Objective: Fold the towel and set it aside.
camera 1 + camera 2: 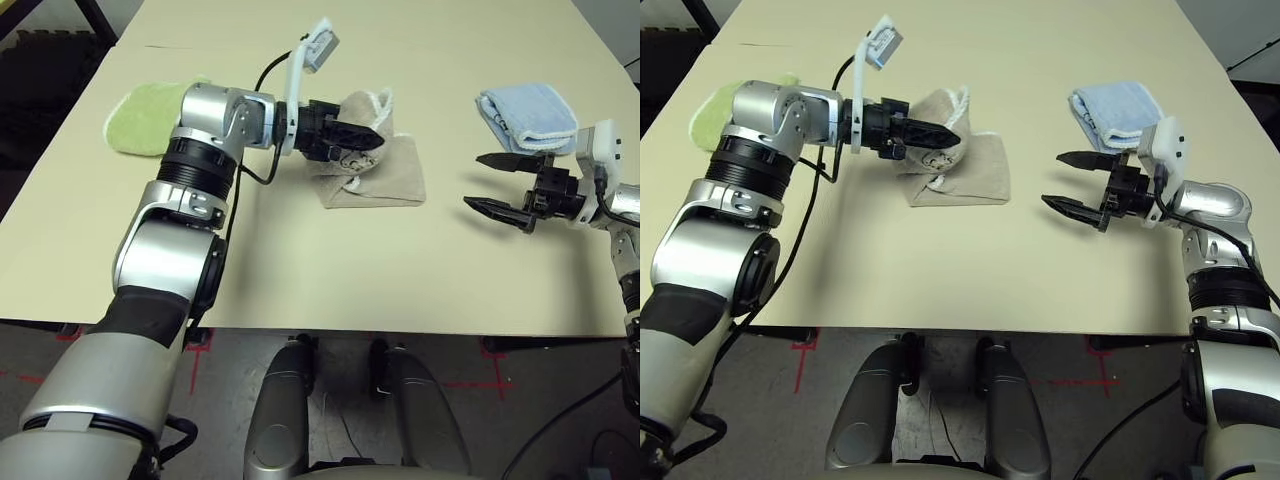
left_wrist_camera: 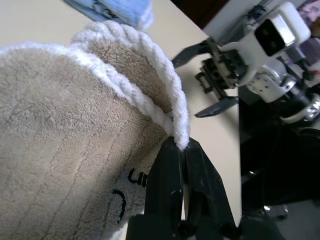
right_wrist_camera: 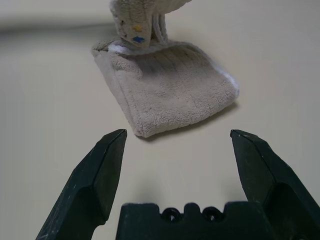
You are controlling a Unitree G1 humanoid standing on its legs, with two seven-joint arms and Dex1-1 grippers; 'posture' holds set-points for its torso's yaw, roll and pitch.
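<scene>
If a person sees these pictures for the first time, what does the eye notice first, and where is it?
First comes the beige towel near the middle of the table, one edge pinched and lifted by the shut left gripper. Next, the right gripper hovers wide open over bare table on the right, pointing toward the towel. A folded light blue towel lies behind it, and a light green towel lies at the far left, partly behind the left arm.
</scene>
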